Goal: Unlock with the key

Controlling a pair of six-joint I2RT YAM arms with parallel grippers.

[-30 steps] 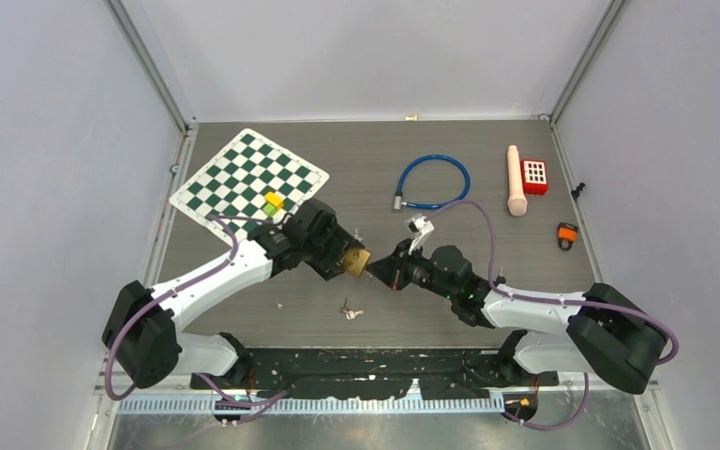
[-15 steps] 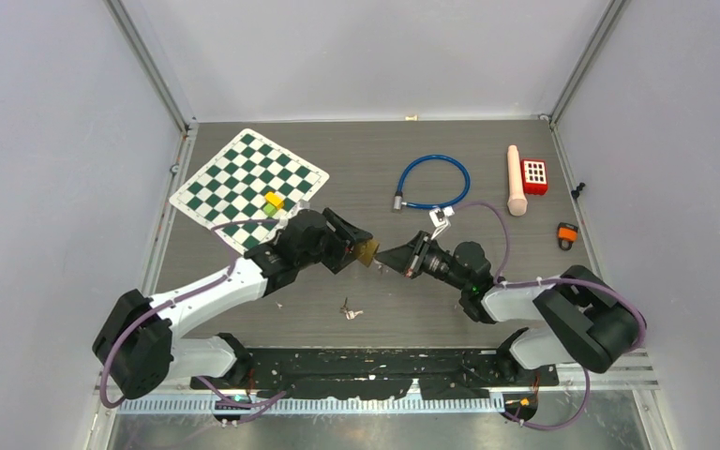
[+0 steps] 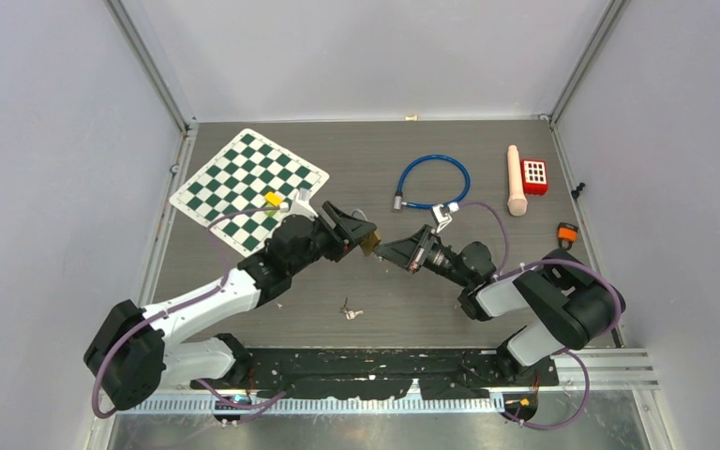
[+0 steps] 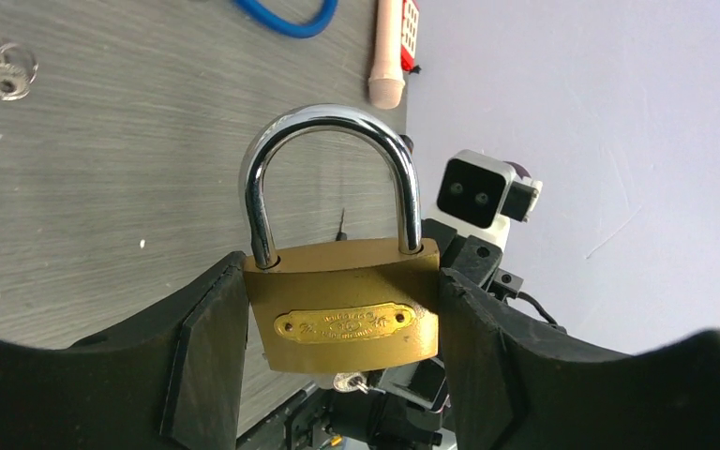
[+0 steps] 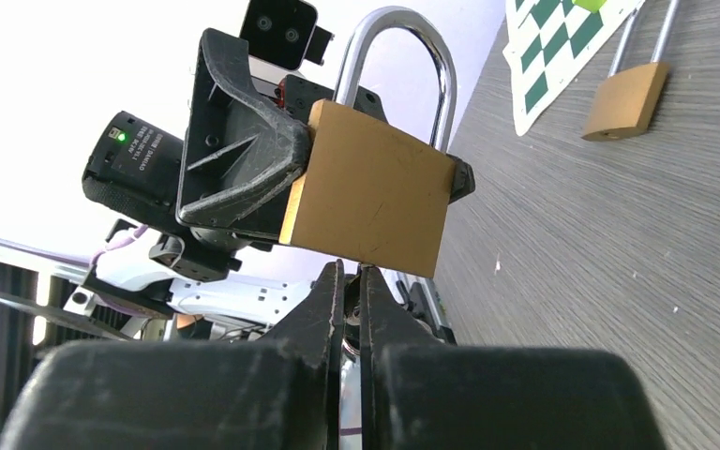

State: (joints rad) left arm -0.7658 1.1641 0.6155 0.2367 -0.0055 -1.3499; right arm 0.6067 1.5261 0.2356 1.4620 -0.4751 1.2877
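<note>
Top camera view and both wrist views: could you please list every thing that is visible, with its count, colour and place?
held padlock: 1, brass, clamped in the left tool, off the table
spare padlock: 1, brass, lying beside the chessboard
key: 1, silver, just under the held padlock
loose keys: 2 small bunches, silver, one front centre, one near the middle of the table
chessboard: 1, green and white, back left
yellow block: 1, on the chessboard
cable: 1, blue loop, back centre
rod: 1, beige, back right
box: 1, red, white buttons, beside the rod
small object: 1, orange and black, right edge
table: 1, grey
left tool: 1, black, gripping the held padlock
right tool: 1, black, closed on the key
</note>
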